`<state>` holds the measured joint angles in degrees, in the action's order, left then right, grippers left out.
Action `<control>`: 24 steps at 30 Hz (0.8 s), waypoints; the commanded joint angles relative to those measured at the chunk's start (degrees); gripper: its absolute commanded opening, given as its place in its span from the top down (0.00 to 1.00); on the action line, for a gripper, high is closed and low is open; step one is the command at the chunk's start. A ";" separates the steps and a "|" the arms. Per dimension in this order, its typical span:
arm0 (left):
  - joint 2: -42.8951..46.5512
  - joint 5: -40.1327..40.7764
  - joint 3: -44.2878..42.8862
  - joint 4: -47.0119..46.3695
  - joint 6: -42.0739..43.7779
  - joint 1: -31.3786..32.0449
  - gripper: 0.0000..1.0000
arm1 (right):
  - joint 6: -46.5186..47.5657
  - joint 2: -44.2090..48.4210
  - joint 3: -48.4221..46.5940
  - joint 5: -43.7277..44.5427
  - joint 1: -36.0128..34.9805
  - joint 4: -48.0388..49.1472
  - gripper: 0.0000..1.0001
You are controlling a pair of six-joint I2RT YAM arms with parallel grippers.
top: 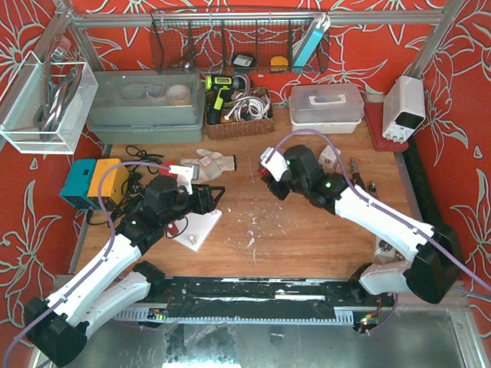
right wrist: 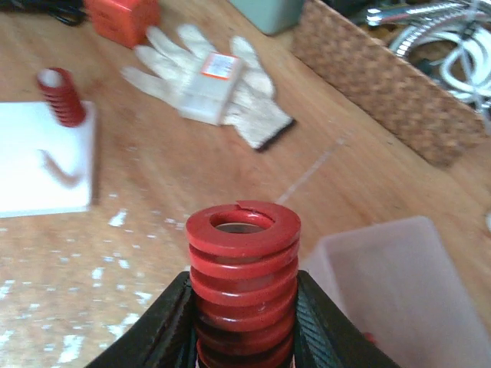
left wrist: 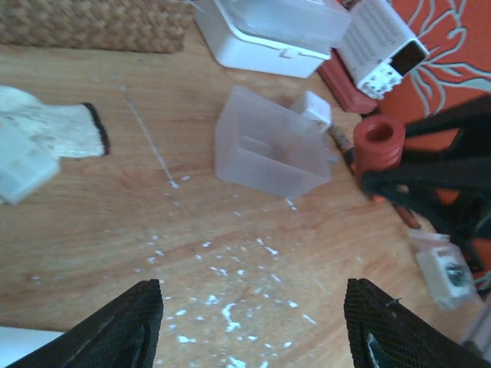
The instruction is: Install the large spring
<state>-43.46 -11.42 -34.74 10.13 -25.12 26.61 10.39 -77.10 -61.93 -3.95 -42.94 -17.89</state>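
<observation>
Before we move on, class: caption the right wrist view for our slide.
Right gripper clamps a large red spring over the wooden table, white plate beyond.

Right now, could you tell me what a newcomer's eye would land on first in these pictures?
The big red spring, clamped in the right tool, fills the right wrist view. Beyond it lies a white glove on the wooden table, and loud red flowered walls stand behind and beside the table.
</observation>
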 commanded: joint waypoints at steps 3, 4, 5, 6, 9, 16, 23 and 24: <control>-2.26 -9.26 0.99 -5.18 -3.52 -0.16 0.43 | -9.50 6.86 11.09 -4.50 -4.70 15.27 1.00; -2.51 -9.93 1.03 -5.46 -3.63 -0.16 0.46 | -9.85 7.27 12.57 -4.65 -5.60 16.46 1.00; -2.81 -10.73 1.07 -5.77 -3.69 -0.13 0.51 | -10.13 7.65 14.08 -4.67 -6.45 17.48 1.00; -3.22 -11.65 0.96 -5.89 -3.78 -0.08 0.54 | -10.35 7.94 15.42 -4.71 -7.47 18.63 1.00; -5.08 -13.49 0.82 -6.15 -4.31 0.74 0.55 | -10.57 8.43 19.30 -4.54 -9.69 22.65 1.00; -8.38 -14.56 0.60 -9.38 -6.16 5.17 0.50 | -10.45 8.09 24.52 -4.42 -13.79 32.66 1.00; -10.64 -16.15 0.28 -10.39 -6.73 7.11 0.40 | -9.11 6.49 24.12 -2.72 -16.44 33.56 1.00; -10.86 -16.24 0.35 -10.42 -6.70 7.14 0.40 | -8.98 6.56 24.11 -2.28 -16.67 33.69 1.00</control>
<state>-53.63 -25.96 -34.44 1.76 -31.62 33.15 0.82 -70.37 -37.15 -7.57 -58.54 11.40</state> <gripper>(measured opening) 0.593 0.321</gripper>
